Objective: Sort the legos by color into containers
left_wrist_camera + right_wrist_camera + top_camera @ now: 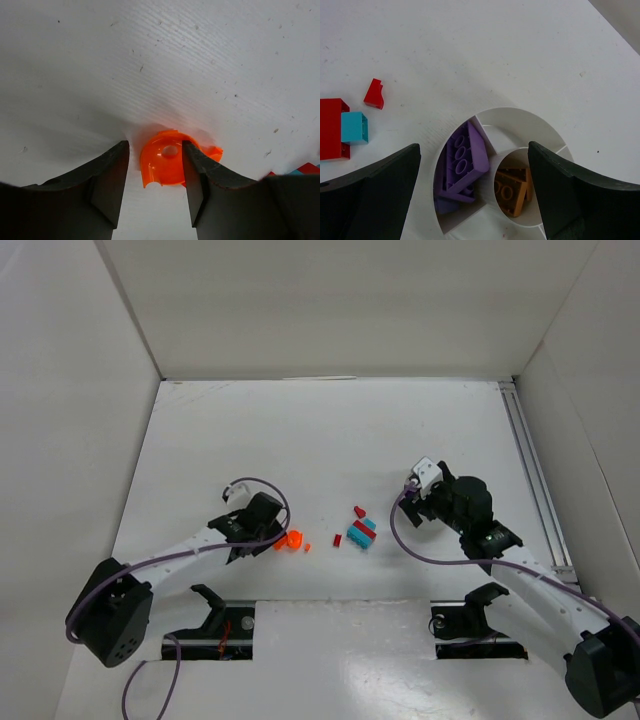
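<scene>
An orange round lego [165, 165] lies on the table between the open fingers of my left gripper [155, 147]. The right finger [195, 175] is against it and the left finger stands apart. In the top view the orange lego [291, 540] is at my left gripper's tip [279, 537]. My right gripper [473, 147] is open and straddles the white divided bowl [520, 117]. Purple legos [462, 160] lie in one wedge and brown legos [512, 190] lie in the centre cup. In the top view my right gripper [412, 502] hides the bowl.
A small orange bit [308, 546] lies beside the round lego. Red and teal legos [362, 530] cluster at mid-table, with small red pieces [337, 539] nearby. In the right wrist view a red block [332, 127], a teal lego [354, 127] and a red chip [373, 94] lie left of the bowl.
</scene>
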`<state>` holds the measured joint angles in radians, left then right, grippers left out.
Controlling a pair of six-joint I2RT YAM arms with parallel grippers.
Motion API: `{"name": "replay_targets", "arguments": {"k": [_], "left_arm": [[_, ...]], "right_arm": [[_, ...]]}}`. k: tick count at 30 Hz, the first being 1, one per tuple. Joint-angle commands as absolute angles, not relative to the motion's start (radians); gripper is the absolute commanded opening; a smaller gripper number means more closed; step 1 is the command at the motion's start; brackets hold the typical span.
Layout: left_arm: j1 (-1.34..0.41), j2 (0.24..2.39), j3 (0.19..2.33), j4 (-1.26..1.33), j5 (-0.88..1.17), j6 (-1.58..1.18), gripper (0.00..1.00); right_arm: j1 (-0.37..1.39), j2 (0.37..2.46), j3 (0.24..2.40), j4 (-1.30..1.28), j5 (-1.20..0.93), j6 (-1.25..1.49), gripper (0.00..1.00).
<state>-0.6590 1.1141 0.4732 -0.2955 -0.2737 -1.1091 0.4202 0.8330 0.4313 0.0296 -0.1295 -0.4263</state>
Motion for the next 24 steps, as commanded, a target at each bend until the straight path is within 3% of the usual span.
{"name": "replay_targets", "arguments": {"k": [1, 10, 12, 21, 24], "left_arm": [[-0.653, 1.164, 0.48, -0.322, -0.307, -1.055, 0.44], [-0.653, 1.215, 0.5, -0.31, -0.298, -1.034, 0.15], [-0.653, 1.203, 0.509, -0.322, -0.298, -1.034, 0.02], [-0.653, 1.043, 0.615, -0.46, -0.412, -1.023, 0.0], [-0.663, 1.008, 0.669, -0.428, -0.457, -0.977, 0.0]], "right_arm": [[0.426, 0.833, 0.477, 0.054, -0.112, -0.416, 0.92], [0.417, 0.842, 0.486, 0.054, -0.103, -0.416, 0.92], [0.417, 0.842, 0.486, 0.054, -0.103, -0.407, 0.92], [0.408, 0.802, 0.497, 0.026, -0.094, -0.407, 0.94], [0.408, 0.758, 0.517, -0.017, -0.094, -0.407, 1.0]]}}
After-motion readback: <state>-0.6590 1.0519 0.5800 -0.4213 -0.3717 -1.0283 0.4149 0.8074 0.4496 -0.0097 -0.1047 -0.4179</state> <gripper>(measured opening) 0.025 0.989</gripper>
